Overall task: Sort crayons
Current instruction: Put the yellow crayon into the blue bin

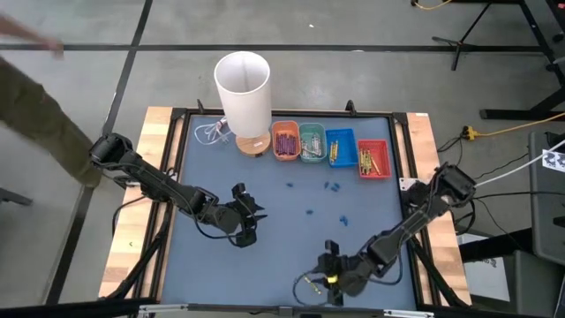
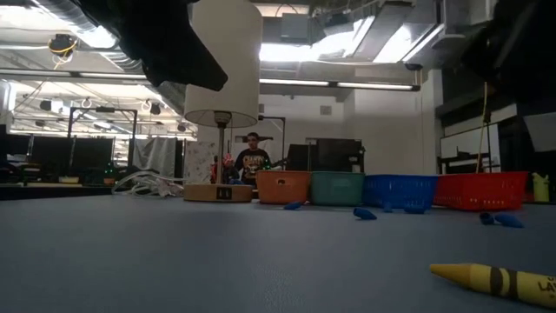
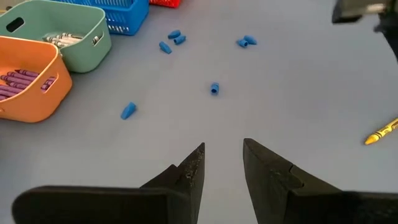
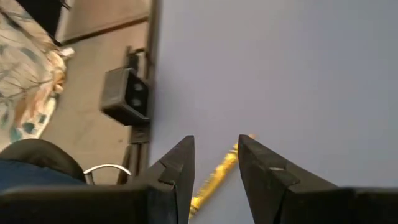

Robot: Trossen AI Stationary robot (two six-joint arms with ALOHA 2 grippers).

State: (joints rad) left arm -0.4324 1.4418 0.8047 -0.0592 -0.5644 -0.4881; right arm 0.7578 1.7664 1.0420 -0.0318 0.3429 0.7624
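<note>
- Landmark: white cylinder on a wooden base, at the far edge of the bench.
- Four small trays stand in a row just right of the cylinder: orange tray, green tray, blue tray, red tray.
- Crayons: purple crayons lie in the orange tray, pale ones in the green; yellow sticks show in the blue and red trays (too small to count).
- One loose yellow crayon lies on the bench well in front of the cylinder, at the near edge. Its wrapper carries dark bands; the lettering is unreadable.
- Right pincer: fingers parted, empty, hovering directly over the loose yellow crayon, which shows between the finger tips.
- Left pincer: fingers parted, gripping nothing, in front of the cylinder, nearer than the trays.
- Small blue bits are scattered on the bench in front of the tray row.
- No legible brand or label anywhere.
</note>
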